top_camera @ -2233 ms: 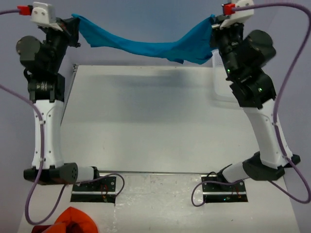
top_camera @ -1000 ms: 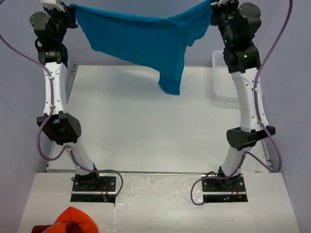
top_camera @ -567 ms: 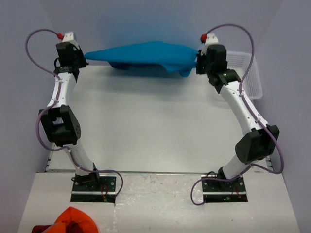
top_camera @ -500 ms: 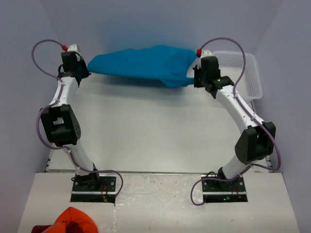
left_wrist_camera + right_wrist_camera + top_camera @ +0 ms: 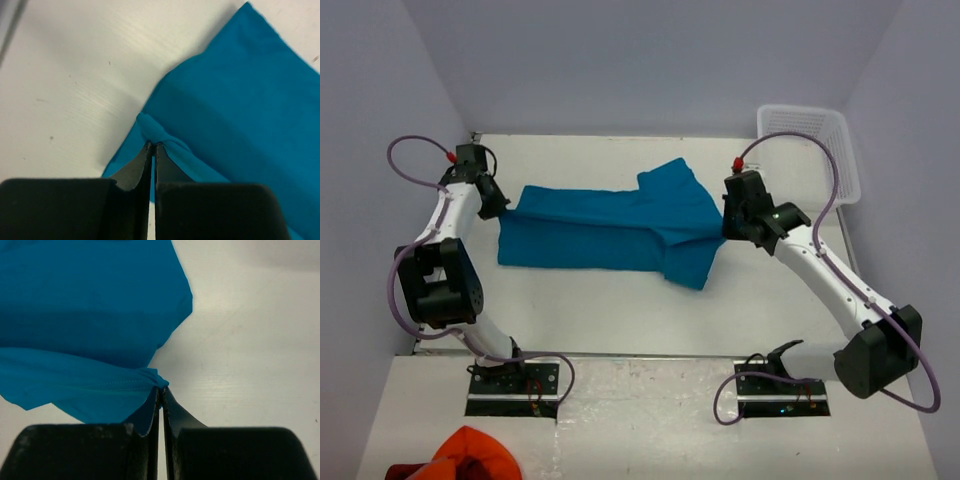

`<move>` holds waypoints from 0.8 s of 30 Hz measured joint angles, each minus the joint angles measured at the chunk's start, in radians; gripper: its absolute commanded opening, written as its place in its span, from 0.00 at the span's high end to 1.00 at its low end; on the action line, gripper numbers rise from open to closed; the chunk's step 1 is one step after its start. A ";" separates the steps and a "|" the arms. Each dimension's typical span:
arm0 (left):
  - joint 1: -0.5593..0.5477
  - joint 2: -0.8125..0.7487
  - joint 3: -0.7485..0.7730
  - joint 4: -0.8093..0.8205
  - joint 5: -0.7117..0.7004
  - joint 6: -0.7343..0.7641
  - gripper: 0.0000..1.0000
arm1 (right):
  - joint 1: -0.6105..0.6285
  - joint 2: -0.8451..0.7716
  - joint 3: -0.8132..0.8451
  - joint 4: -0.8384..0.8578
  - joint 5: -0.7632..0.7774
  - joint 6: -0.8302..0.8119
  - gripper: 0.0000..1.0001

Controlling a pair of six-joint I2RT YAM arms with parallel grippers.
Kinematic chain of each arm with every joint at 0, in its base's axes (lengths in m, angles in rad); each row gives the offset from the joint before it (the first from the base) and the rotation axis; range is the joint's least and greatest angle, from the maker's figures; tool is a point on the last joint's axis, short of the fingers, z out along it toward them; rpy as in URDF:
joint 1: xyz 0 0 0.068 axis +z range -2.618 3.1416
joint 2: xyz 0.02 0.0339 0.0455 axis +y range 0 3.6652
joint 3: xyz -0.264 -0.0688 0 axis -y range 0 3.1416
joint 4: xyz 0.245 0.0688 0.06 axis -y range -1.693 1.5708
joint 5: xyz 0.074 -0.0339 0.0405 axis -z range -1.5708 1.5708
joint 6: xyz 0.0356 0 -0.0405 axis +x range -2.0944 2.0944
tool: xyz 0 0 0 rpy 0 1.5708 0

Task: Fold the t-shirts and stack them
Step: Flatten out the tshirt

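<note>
**Student:** What is the overhead view showing at centre?

**Instructor:** A teal-blue t-shirt point(image 5: 610, 225) is lying spread across the white table point(image 5: 620, 310), midway between the two arms. The cloth is plain, matte and soft. Its outline is roughly oblong, with one squared lobe jutting toward the far edge and another toward the near edge, both at the right end. A shallow crease is running along its length.

**Student:** And how are the arms engaging it?

**Instructor:** The left gripper point(image 5: 503, 205) is pinching the shirt's left edge. In the left wrist view its black, tapering fingers point(image 5: 140, 167) are pressing together on a small bunched fold of fabric, low over the table. The right gripper point(image 5: 725, 228) is doing likewise at the shirt's right edge. In the right wrist view its fingers are meeting on a gathered, stitched hem, and the cloth is fanning out leftward from that pinch.

**Student:** What else is appearing in the frame?

**Instructor:** A white basket point(image 5: 847, 160) of open mesh is sitting at the far right corner, well apart from the shirt. An orange-red cloth point(image 5: 470, 455), bunched and rounded, is lying at the near left, in front of the arm bases. Purple cables point(image 5: 410, 150) are looping from each wrist.
</note>
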 measured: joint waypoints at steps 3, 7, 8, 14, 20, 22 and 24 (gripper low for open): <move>0.000 0.000 -0.087 -0.003 0.016 -0.016 1.00 | 0.034 0.012 -0.077 -0.023 0.002 0.031 1.00; 0.000 0.002 -0.181 -0.043 0.017 -0.016 1.00 | 0.085 0.018 -0.140 -0.074 0.000 0.066 1.00; 0.000 0.002 -0.186 -0.050 0.016 -0.016 1.00 | 0.100 0.018 -0.145 -0.083 0.000 0.076 1.00; 0.000 -0.017 -0.190 -0.051 0.013 -0.016 1.00 | 0.173 0.017 -0.150 -0.108 0.005 0.128 1.00; 0.000 -0.063 -0.192 -0.044 -0.002 -0.016 1.00 | 0.207 0.016 -0.167 -0.124 0.022 0.153 1.00; 0.000 -0.086 -0.203 -0.029 0.004 -0.016 1.00 | 0.211 0.013 -0.166 -0.123 0.058 0.152 1.00; -0.003 -0.138 -0.229 0.003 0.026 -0.016 1.00 | 0.220 -0.004 -0.158 -0.118 0.091 0.140 1.00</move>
